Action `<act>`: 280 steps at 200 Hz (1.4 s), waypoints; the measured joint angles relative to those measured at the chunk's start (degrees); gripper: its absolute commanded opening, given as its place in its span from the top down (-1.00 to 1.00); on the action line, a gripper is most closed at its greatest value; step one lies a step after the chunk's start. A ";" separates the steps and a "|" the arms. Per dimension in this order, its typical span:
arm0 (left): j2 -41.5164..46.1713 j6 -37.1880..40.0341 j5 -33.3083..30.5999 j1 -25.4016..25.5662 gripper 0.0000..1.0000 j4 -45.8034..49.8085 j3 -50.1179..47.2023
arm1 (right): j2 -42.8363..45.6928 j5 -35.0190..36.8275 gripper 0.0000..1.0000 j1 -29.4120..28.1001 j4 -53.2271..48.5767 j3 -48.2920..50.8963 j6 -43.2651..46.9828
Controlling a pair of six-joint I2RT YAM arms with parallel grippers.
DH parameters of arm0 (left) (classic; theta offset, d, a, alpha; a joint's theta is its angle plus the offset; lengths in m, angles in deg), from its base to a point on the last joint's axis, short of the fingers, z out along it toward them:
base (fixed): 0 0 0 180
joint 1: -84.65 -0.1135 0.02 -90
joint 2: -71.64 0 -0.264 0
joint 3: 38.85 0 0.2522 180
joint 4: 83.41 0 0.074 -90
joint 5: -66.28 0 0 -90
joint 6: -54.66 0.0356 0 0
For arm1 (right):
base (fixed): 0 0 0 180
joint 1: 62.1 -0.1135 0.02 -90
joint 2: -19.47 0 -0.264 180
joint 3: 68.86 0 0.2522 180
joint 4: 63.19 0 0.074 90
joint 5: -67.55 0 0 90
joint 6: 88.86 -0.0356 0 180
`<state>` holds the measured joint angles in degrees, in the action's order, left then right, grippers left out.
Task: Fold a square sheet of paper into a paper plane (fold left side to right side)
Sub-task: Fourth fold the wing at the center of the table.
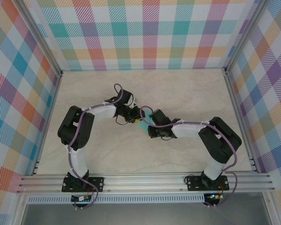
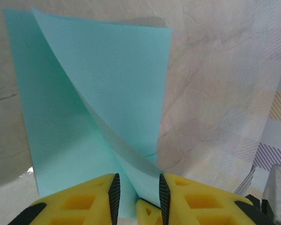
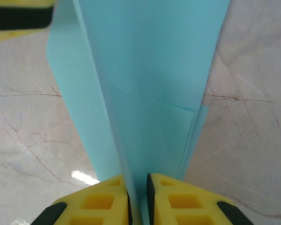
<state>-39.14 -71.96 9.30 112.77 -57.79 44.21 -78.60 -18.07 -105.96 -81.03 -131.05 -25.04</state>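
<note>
Sheet [image 3: 150, 70] edge prob. behind R gripper [image 3: 137, 187]

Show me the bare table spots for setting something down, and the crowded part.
Free: the far strip of table between the back plaid wall and the arms; the near middle between both arm bases. Crowded: the centre, where left pincer and right pincer meet at the square sheet of paper.
</note>
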 measured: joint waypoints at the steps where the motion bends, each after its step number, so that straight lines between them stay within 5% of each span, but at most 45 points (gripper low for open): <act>1: -0.04 0.02 0.00 0.00 0.49 0.00 0.00 | 0.00 0.00 0.65 0.00 0.00 0.00 0.00; 41: -0.61 0.04 -0.09 0.31 0.60 0.13 0.02 | 0.00 -0.59 0.66 0.31 0.00 0.00 -0.07; 102: -3.10 -0.04 0.15 0.79 0.32 -0.26 0.02 | 0.00 -1.01 0.66 0.44 0.00 0.00 -0.07; 280: -4.02 0.00 0.13 1.38 0.17 -1.53 0.31 | -0.04 -2.01 0.59 0.70 0.02 -0.07 -0.02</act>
<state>-43.17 -71.96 9.43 114.14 -59.32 44.52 -78.64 -20.08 -105.26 -81.01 -131.11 -25.06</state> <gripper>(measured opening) 0.415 0.200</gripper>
